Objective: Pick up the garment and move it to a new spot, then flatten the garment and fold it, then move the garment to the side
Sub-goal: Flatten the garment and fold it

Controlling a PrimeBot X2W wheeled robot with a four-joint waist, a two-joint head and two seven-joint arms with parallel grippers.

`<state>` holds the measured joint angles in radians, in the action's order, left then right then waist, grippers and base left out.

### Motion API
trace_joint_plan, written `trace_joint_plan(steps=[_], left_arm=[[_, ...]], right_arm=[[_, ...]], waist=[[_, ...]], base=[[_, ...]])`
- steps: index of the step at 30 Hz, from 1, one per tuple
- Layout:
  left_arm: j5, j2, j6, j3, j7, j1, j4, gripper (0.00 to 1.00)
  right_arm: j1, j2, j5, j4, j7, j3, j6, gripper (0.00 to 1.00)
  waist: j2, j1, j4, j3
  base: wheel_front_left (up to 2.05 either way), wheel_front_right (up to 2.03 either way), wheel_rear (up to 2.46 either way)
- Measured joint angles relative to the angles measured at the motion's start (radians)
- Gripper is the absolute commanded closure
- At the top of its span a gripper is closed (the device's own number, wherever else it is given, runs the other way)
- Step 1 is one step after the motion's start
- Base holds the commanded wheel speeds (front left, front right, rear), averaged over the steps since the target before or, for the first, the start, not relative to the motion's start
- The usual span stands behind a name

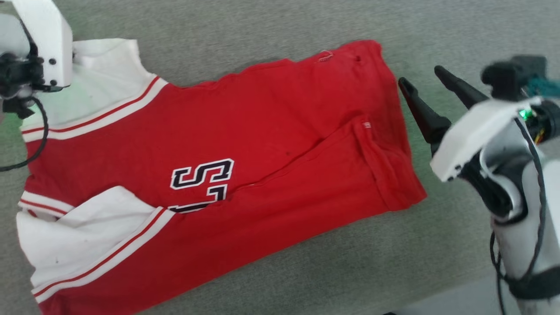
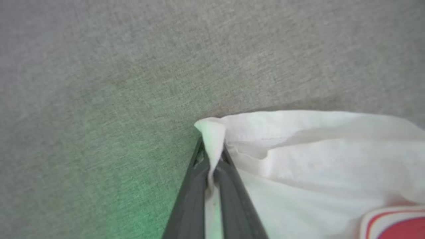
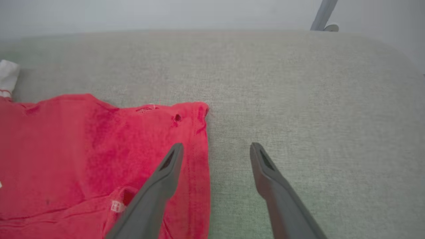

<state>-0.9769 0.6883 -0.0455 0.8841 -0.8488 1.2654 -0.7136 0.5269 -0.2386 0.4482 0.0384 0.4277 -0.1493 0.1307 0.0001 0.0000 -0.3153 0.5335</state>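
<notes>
Across the middle of the head view, the garment (image 1: 262, 144) lies on the grey top (image 1: 262, 26), one side folded in. The left gripper (image 2: 212, 156) is pinched tight on its white sleeve (image 2: 298, 149); the right gripper (image 1: 418, 75) gapes, holding nothing. More folding looks left.

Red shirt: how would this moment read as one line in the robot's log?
shirt: spread on grey surface | left hand: shut on white sleeve corner | right hand: open by hem, holding nothing
</notes>
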Motion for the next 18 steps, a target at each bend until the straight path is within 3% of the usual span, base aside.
trace_joint_plan(steps=[15,16,18], left_arm=[[0.013,-0.141,0.065,0.023,0.079,0.077,-0.093,1.00],[0.013,-0.149,0.069,0.023,0.086,0.078,-0.100,1.00],[0.013,-0.160,0.077,0.022,0.098,0.080,-0.114,1.00]], right_arm=[[0.352,-0.079,0.134,0.372,0.360,-0.179,0.000,0.00],[0.373,-0.085,0.142,0.394,0.388,-0.197,0.000,0.36],[0.407,-0.094,0.167,0.425,0.442,-0.224,0.000,1.00]], waist=[[-0.0001,0.0000,0.117,0.020],[0.0000,0.0000,0.124,0.020],[0.0000,0.0000,0.136,0.018]], base=[[0.00,0.00,0.00],[0.00,0.00,0.00],[0.00,0.00,0.00]])
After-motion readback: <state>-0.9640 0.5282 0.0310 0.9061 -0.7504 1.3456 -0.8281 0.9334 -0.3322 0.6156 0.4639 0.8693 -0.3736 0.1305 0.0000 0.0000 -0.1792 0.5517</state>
